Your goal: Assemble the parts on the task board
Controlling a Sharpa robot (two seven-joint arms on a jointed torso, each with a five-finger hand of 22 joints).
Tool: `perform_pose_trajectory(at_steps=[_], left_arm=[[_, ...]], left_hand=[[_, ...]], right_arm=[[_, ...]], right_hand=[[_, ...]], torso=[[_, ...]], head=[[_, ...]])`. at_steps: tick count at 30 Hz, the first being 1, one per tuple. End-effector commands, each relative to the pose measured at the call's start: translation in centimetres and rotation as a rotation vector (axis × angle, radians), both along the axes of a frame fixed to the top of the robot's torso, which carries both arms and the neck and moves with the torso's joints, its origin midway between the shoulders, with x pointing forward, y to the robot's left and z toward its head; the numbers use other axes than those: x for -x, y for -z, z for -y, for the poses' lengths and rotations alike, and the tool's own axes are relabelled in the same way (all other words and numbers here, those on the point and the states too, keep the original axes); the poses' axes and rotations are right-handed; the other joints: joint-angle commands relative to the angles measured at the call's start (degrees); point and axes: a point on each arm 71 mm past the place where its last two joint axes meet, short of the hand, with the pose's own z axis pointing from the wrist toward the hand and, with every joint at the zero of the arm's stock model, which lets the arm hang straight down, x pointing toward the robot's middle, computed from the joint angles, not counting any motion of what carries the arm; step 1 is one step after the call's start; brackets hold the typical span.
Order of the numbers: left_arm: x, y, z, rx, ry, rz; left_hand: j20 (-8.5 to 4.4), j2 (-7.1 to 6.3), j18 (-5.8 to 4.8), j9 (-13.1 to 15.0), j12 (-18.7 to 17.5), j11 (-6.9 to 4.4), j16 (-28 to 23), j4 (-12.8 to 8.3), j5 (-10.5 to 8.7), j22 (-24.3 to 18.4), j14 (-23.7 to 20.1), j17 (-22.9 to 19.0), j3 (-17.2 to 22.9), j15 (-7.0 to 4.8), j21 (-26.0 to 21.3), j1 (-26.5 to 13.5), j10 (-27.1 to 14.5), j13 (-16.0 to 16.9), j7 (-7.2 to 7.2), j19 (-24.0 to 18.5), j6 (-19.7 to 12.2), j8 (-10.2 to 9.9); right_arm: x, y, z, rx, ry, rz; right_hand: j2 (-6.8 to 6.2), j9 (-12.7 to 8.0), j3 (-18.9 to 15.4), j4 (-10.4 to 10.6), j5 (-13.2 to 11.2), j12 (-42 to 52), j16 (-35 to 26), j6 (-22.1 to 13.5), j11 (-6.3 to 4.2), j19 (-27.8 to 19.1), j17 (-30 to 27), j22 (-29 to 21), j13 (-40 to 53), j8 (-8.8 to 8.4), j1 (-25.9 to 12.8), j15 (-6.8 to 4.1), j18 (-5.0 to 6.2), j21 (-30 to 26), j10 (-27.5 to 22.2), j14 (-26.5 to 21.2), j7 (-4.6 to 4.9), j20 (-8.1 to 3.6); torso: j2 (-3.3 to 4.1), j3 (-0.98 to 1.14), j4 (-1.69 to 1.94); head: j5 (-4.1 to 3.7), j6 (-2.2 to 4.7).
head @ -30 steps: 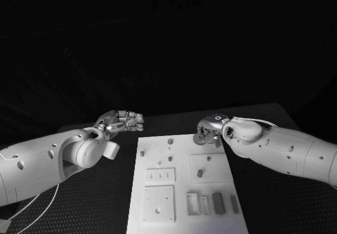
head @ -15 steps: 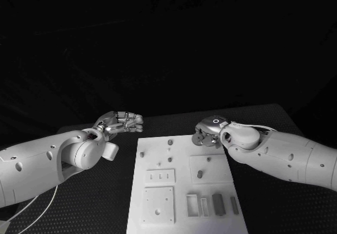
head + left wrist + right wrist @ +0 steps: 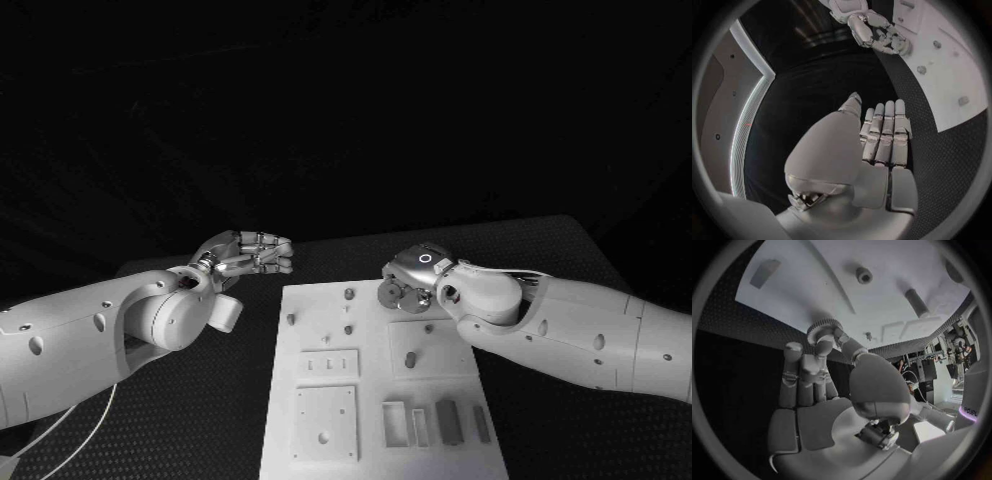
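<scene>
Right hand poised over the far right corner of the white task board, pinching a small toothed gear between thumb and fingertips; same gear seen as a round disc just above the board's far edge in the head view. Left hand held off the board's far left corner, above the black table, holding nothing, fingers straight and side by side in the wrist view, thumb apart from them. Spread across the board: a small peg near the far edge, a short cylindrical peg on the raised square right of centre, and a dark bar standing among the rectangular slots at the near right. In the right wrist view, a round stud and a short cylinder on the board beyond the gear.
</scene>
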Motion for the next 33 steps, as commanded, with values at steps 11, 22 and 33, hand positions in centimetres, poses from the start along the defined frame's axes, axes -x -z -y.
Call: perform_pose_trajectory(at_steps=[11, 22, 33], left_arm=[[0.0, -0.2, 0.2, 0.011, 0.008, 0.004], [-0.1, -0.2, 0.6, 0.013, 0.014, 0.004], [-0.1, -0.1, 0.7, 0.013, 0.015, 0.004]], left_hand=[[0.38, -0.16, 0.61, -0.1, -0.2, -0.15, -0.3, -0.1, -0.32, -0.1, 0.0, 0.1, -0.2, 0.21, -0.2, -0.5, 0.4, -0.1, 1.24, 0.2, 0.2, -0.3], [0.38, -0.14, 0.62, -0.1, -0.2, -0.15, -0.4, -0.1, -0.32, -0.1, 0.0, 0.1, -0.2, 0.21, -0.3, -0.5, 0.4, -0.1, 1.24, 0.2, 0.2, -0.3], [0.39, -0.13, 0.62, -0.1, -0.2, -0.14, -0.4, 0.0, -0.32, -0.1, 0.0, 0.1, -0.2, 0.21, -0.3, -0.5, 0.4, -0.1, 1.24, 0.2, 0.2, -0.3]], right_arm=[[1.5, -0.6, -3.7, 0.020, -0.083, 0.092], [1.9, 0.5, -6.8, 0.017, -0.135, 0.072], [1.5, 1.1, -7.8, 0.027, -0.142, 0.064]], right_hand=[[-0.86, 1.9, -0.2, 0.0, -0.1, -0.3, 0.4, 2.1, -0.03, 0.3, -0.1, 1.0, -0.1, 0.18, 0.2, -0.21, 0.87, 0.3, 0.8, 0.1, -0.65, -0.35], [-0.90, 1.9, -0.2, 0.1, -0.1, -0.4, 0.4, 2.0, -0.03, 0.4, -0.1, 1.0, -0.1, 0.15, 0.2, -0.22, 0.87, 0.3, 0.8, 0.2, -0.65, -0.36], [-0.93, 1.8, -0.1, 0.0, -0.1, -0.4, 0.4, 2.0, -0.04, 0.4, -0.1, 1.0, -0.2, 0.12, 0.2, -0.24, 0.87, 0.3, 0.9, 0.2, -0.65, -0.38]], torso=[[0.00, 0.06, 0.22], [0.03, 0.10, 0.32], [0.03, 0.06, 0.20]], head=[[0.31, 0.10], [0.86, -0.13], [1.30, -0.30]])
